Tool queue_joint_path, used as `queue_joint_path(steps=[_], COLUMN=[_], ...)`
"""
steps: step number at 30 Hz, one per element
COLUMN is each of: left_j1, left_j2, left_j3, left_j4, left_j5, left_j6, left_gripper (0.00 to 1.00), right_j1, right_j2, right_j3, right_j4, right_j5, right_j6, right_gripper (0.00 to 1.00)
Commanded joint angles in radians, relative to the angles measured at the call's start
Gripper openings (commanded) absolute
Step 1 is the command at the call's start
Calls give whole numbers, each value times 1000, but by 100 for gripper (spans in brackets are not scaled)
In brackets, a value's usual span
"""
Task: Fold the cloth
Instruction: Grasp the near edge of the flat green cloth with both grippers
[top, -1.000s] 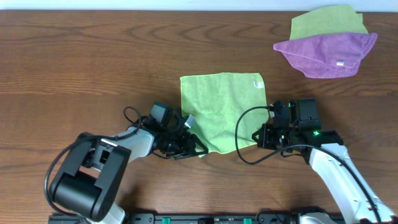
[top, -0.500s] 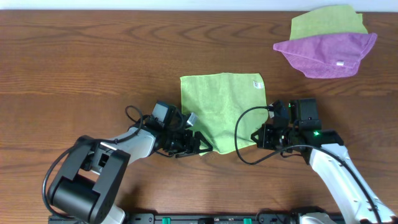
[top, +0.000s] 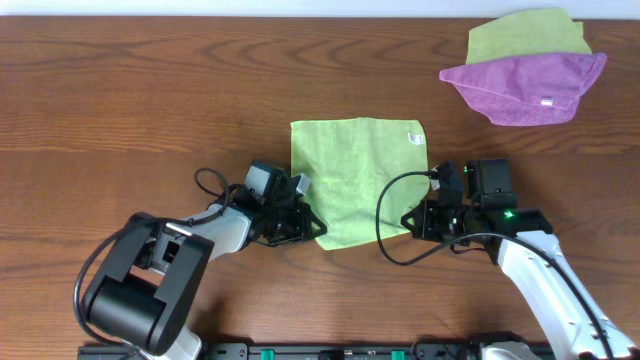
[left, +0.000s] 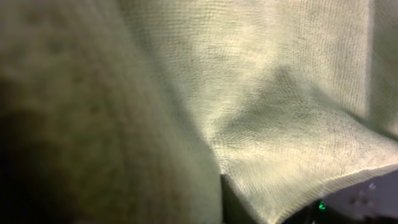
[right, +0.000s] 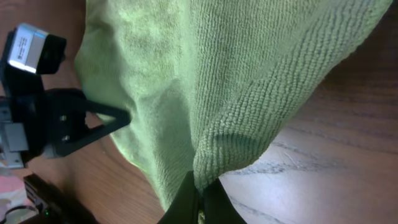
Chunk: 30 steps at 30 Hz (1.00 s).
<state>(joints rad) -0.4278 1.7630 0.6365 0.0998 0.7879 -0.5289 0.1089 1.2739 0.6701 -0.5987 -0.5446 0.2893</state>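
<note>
Two grips: right end effector (right: 199, 194) clamps the cloth (top: 355, 172) corner; left end effector (top: 307, 222) buried in fabric, unreadable.

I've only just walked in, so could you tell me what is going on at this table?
Two robot arms are working on the lime-green cloth, which lies spread mid-table. The right gripper is pinched on its near right corner; the left gripper is at the near left corner, grip unclear. No fold is made yet. A purple cloth and another green cloth sit aside.
</note>
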Motion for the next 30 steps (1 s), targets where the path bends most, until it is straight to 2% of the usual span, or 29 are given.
queue_joint_path(steps=[1, 10, 18, 25, 30], left_j1=[3, 84, 156, 162, 169], left_j2=[43, 25, -126, -290, -356], left_j3=[-27, -25, -24, -24, -22], left_j4=[-12, -55, -288, -380, -327], left_j5=[-120, 61, 103, 99, 77], left_j6=[5, 50, 152, 134, 43], left_gripper=[6, 6, 6, 6, 6], right_j1=[10, 10, 11, 49, 69], right_j2=[-14, -14, -14, -40, -78], right_j3=[-3, -3, -3, -4, -3], right_j4=[1, -5, -87, -126, -40], right_j5=[-21, 42, 84, 139, 182], right_j6=[13, 12, -3, -6, -6], right_gripper=[1, 1, 2, 2, 1])
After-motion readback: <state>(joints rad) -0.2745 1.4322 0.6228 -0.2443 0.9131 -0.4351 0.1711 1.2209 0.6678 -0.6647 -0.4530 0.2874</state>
